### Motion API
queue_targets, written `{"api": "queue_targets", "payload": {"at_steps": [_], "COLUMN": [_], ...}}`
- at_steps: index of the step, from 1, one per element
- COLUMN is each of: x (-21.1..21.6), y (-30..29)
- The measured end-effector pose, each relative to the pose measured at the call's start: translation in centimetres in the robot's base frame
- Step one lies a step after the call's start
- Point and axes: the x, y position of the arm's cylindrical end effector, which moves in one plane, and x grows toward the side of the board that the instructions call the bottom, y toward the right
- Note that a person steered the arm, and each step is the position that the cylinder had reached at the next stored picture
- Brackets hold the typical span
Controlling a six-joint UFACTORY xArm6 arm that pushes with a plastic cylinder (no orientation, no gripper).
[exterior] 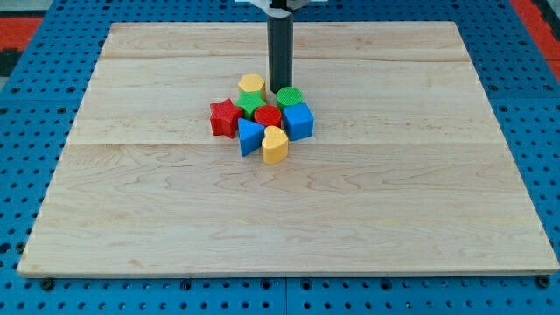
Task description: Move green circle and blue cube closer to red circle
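Observation:
The green circle (pixel 290 96) lies at the top right of a tight cluster of blocks near the board's middle. The blue cube (pixel 298 121) sits just below it. The red circle (pixel 268 116) is in the cluster's middle, touching both. My tip (pixel 279 88) stands just above and left of the green circle, between it and the yellow hexagon (pixel 252 86), touching or almost touching the green circle.
A green star (pixel 251 105), a red star (pixel 226 117), a blue triangle (pixel 249 136) and a yellow heart (pixel 275 145) pack around the red circle. The wooden board (pixel 420 201) lies on a blue pegboard.

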Motion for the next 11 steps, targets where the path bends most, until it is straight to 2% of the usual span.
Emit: {"api": "queue_targets", "payload": {"at_steps": [2, 3, 4, 6, 7, 8, 9, 10, 11], "x": [0.2, 2.2, 4.0, 3.8, 3.9, 6.0, 8.7, 9.1, 8.0], "y": [4.4, 8.6, 5.7, 3.8, 5.5, 9.6, 6.7, 2.6, 3.1]}}
